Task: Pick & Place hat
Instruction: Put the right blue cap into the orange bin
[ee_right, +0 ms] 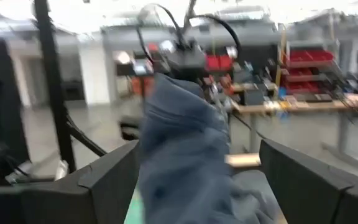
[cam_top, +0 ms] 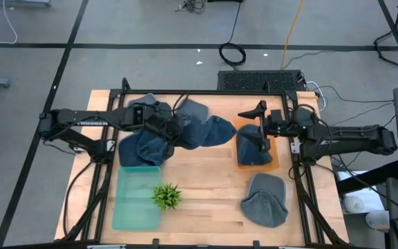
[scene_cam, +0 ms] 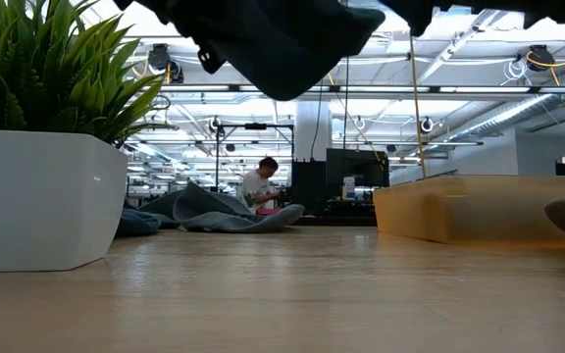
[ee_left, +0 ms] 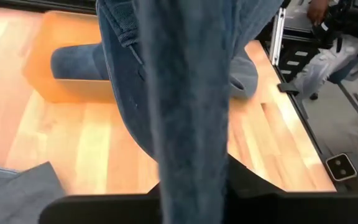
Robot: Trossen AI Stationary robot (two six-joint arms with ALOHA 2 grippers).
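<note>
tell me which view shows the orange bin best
The high view: the orange bin shows from above, near the right arm, a blue hat inside. The low view gives only its side wall. The left wrist view shows it partly hidden. The right wrist view does not clearly show it.

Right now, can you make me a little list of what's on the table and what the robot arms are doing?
left gripper: shut on a blue hat, lifted above the table
right gripper: fingers open, nothing between them, over the orange tray
green bin: front left, looks empty
plant: beside the green bin
hat pile: back left
grey hat: lying front right
</note>
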